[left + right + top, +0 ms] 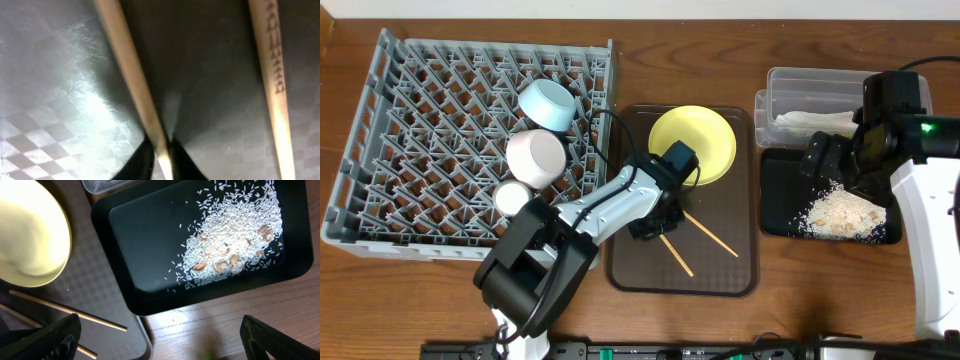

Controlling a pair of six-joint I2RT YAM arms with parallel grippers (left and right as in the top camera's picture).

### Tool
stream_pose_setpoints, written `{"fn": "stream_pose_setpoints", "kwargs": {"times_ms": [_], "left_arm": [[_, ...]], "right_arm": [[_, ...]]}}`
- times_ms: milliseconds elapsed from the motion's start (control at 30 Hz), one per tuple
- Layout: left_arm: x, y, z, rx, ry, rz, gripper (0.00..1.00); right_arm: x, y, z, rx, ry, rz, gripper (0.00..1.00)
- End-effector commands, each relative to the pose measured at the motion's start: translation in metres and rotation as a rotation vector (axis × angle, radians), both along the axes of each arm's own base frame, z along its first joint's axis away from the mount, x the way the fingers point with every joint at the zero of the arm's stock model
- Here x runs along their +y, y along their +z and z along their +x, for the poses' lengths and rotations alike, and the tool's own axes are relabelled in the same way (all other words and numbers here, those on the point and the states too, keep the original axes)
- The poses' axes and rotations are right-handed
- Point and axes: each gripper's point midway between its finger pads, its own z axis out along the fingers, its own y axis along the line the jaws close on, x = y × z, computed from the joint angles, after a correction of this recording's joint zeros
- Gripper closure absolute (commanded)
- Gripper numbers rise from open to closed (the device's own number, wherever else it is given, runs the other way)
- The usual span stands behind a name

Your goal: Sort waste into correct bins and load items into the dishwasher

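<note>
My left gripper (650, 226) is down on the brown serving tray (730, 280), shut on one wooden chopstick (131, 70). The second chopstick (272, 75) lies beside it, and both show overhead (710, 236). The yellow plate (692, 143) sits at the tray's far end. My right gripper (165, 347) is open and empty, hovering above the black tray (775, 195), which holds the food crumbs (235, 235). The clear tub (790, 85) holds the white napkin (815, 122). The grey dish rack (420, 120) holds the light blue bowl (552, 103), whitish bowl (537, 157) and white cup (512, 197). The wrapper is out of view.
The brown serving tray lies between the dish rack and the black tray, with a narrow strip of wooden table (225, 325) beside it. The right wrist view also shows the yellow plate (30, 235) and the chopsticks (70, 311).
</note>
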Motion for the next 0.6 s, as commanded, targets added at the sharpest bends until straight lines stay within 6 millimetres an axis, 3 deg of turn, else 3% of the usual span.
{"fn": "stream_pose_setpoints", "kwargs": {"times_ms": [0,367,567], "left_arm": [[0.004,-0.015,-0.006,0.031,-0.005,0.035,0.92],[0.007,-0.007,-0.001,0.019,-0.006,0.025,0.92],[0.012,0.039,0.024,-0.096,-0.145,-0.048,0.92]], "right_arm": [[-0.003,0.006,-0.001,-0.021,-0.004,-0.002,0.01],[-0.003,0.006,-0.001,-0.02,0.007,-0.005,0.01],[-0.003,0.006,-0.001,-0.021,0.007,-0.005,0.01]]}}
